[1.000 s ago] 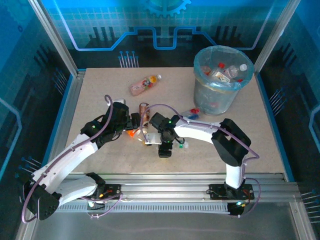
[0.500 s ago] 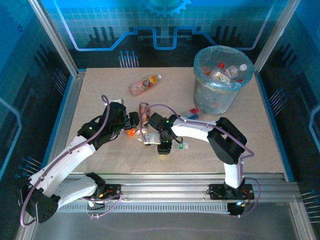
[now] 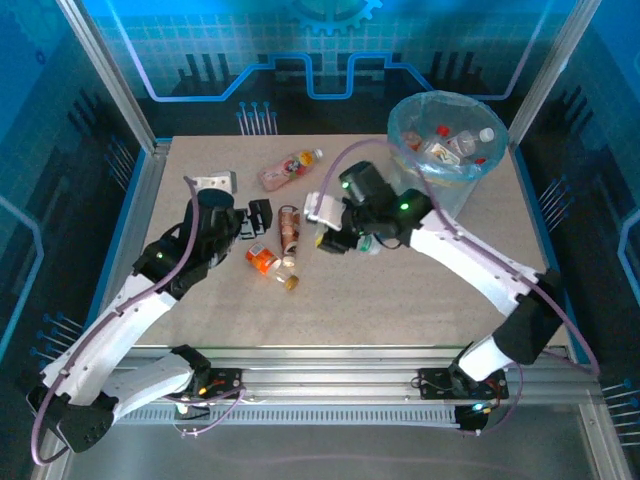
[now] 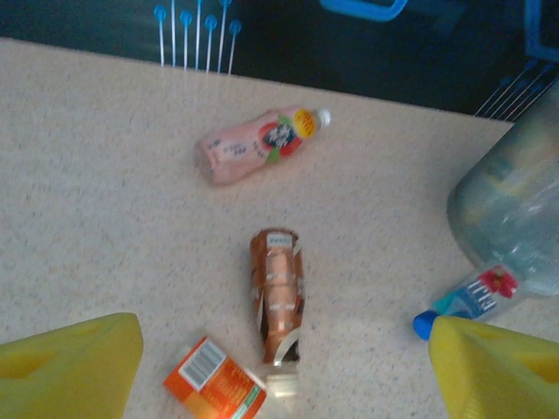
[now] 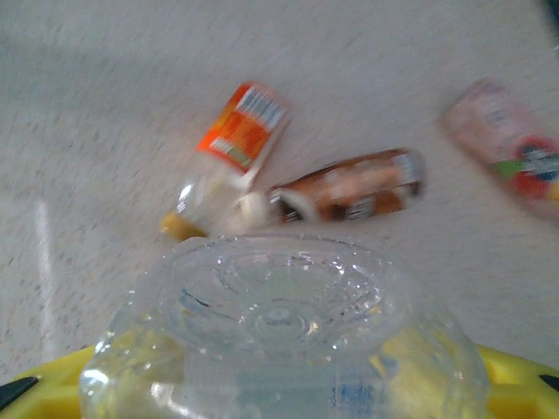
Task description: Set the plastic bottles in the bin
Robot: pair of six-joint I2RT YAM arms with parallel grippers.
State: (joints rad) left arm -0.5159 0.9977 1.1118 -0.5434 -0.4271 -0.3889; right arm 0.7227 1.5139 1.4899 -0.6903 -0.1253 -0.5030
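Note:
My right gripper (image 3: 337,238) is shut on a clear plastic bottle (image 5: 279,340), raised over the middle of the table; its base faces the right wrist camera between my yellow fingers (image 5: 515,388). Three bottles lie on the table: a pink one (image 3: 290,168), a brown one (image 3: 289,228) and an orange-labelled one (image 3: 264,260) with a yellow cap. My left gripper (image 3: 256,220) hangs open just left of the brown bottle (image 4: 278,292), holding nothing. A blue-capped bottle (image 4: 472,295) lies against the bin (image 3: 445,150), which holds several bottles.
The bag-lined bin stands at the back right corner of the table (image 3: 200,300). Metal frame posts (image 3: 105,75) and blue panels wall in the table at the back and sides. My right arm (image 3: 470,262) stretches across the right half.
My right gripper shut on the clear bottle near the table's front middle, then lifted it toward the back. My left gripper rose toward the back, off the orange-labelled bottle.

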